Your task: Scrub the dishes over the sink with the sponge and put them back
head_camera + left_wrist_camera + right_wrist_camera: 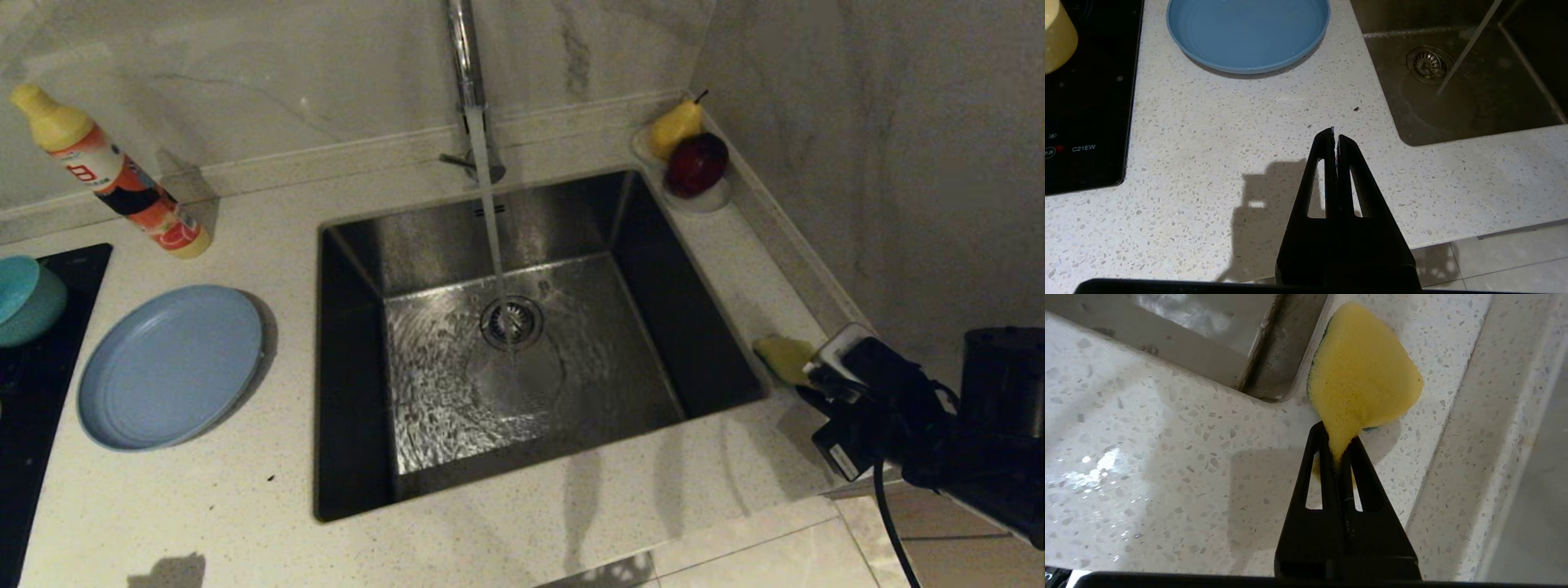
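Water runs from the tap (pixel 468 73) into the sink (pixel 522 384) as the right gripper (pixel 1338 447), fingers clamped on one end of the yellow sponge (pixel 1361 371), holds it above the counter (pixel 245 490) by the basin's right near corner; only the wrist view shows that pinch. The left gripper (pixel 1334 136), fingers together and empty, hangs over bare counter near the blue plate (pixel 170 366). The teal bowl (pixel 24 298) sits on the black hob (pixel 33 392).
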